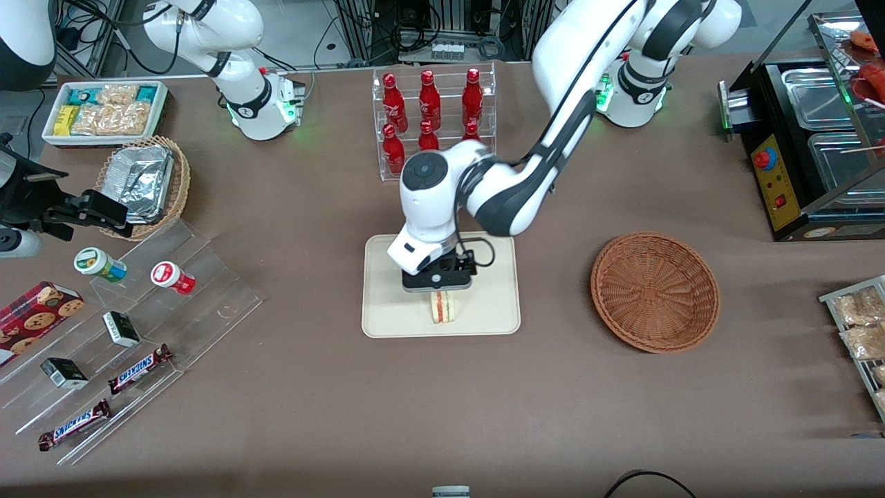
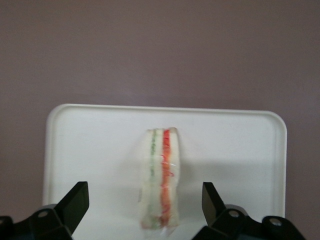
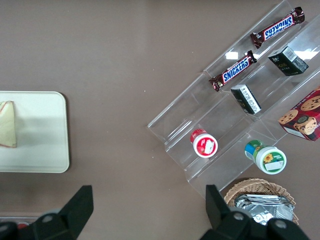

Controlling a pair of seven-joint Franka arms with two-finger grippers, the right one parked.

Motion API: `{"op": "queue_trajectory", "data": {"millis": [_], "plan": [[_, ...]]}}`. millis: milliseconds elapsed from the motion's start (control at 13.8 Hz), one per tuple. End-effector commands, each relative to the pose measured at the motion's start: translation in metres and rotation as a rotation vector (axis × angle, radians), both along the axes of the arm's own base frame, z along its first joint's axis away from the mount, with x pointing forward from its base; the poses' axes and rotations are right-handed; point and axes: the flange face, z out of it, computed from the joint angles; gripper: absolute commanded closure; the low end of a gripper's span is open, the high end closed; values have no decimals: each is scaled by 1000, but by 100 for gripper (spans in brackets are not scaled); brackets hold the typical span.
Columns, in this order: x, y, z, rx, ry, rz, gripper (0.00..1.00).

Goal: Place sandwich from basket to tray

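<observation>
1. Two large things frame the job: the table [image 1: 442,408], whose brown top carries everything, and the tray [image 1: 387,304], which lies near the middle of it, with its nearer edge well apart from the table's front edge.
2. The basket [image 1: 655,292] sits beside the tray toward the working arm's end of the table, well apart from it and with nothing in it.
3. The gripper [image 1: 442,285] hangs well above the tray's middle, its fingers [image 2: 75,202] spread wide on either side of the sandwich and, in the wrist view, clear of it and gripping nothing.
4. The sandwich [image 1: 444,306] stands on edge on the tray, near the middle of the tray's nearer edge, filling stripes showing.
5. Risk, as I judge it: the wedge stands on a narrow edge, so a fingertip brushing it on the way up could tip it flat or nudge it toward the rim.
6. Open room looks good: bare tray flanks the sandwich on both sides, and a straight lift seems the safest exit. The bottle rack [image 1: 434,121] stands farther from the front camera, clear of that path.
</observation>
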Motion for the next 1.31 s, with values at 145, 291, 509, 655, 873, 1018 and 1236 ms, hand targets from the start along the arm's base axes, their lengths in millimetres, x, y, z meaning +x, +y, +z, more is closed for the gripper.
{"op": "queue_trajectory", "data": {"millis": [145,291,509,655,873,1018,1236], "plan": [[15,103,130,27,71,131,1],[22,151,167,39,117,112,1],[30,227,209,63,166,84,1],[36,278,229,60,195,54,1],[40,358,250,41,230,-18,1],[38,411,257,37,240,-53,1],[24,452,259,26,261,-111,1]]}}
